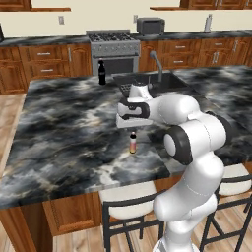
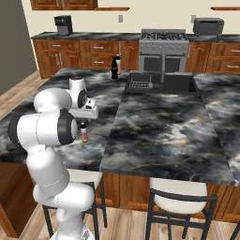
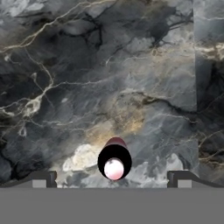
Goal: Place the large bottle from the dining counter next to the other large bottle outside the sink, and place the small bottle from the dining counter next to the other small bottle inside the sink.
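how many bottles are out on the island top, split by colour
black bottle: 1
pale pink and orange bottle: 1
total: 2

The arm's wrist is just above the small bottle [image 1: 132, 143] on the counter [image 1: 64, 128]. From the hand camera the bottle shows end-on, its body hidden under its own cap. The far sink [image 1: 147, 83] is partly blocked, but a rack can be seen in it.
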